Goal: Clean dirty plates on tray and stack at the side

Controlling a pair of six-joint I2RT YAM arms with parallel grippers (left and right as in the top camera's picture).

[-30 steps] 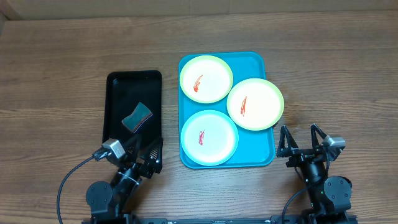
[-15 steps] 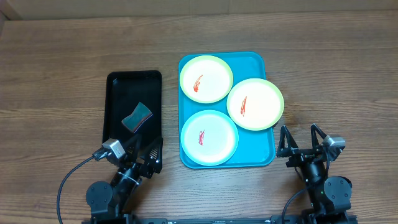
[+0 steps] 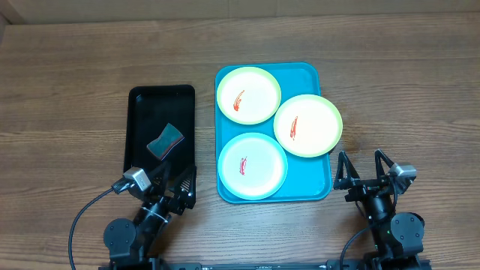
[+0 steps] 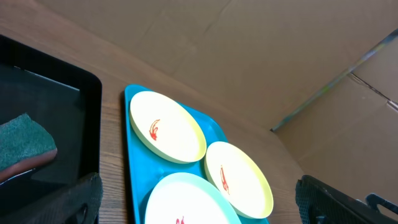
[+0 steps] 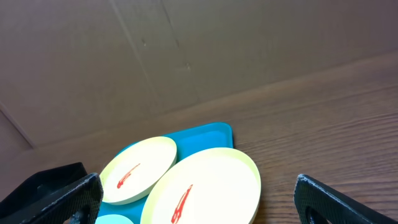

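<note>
Red-smeared plates [image 3: 248, 95], two yellow-green, one blue, on turquoise tray [image 3: 304, 75]; left gripper [image 3: 180, 181], right gripper [image 3: 361, 166] spread.

No change visible since earlier pictures; plates [image 3: 248, 95], left hand [image 3: 180, 176], right hand [image 3: 361, 159] unmoved.

Your overhead looks straight down at the table [image 3: 75, 75]; both wrist views, low at its near edge, share the tray [image 3: 304, 75].
</note>
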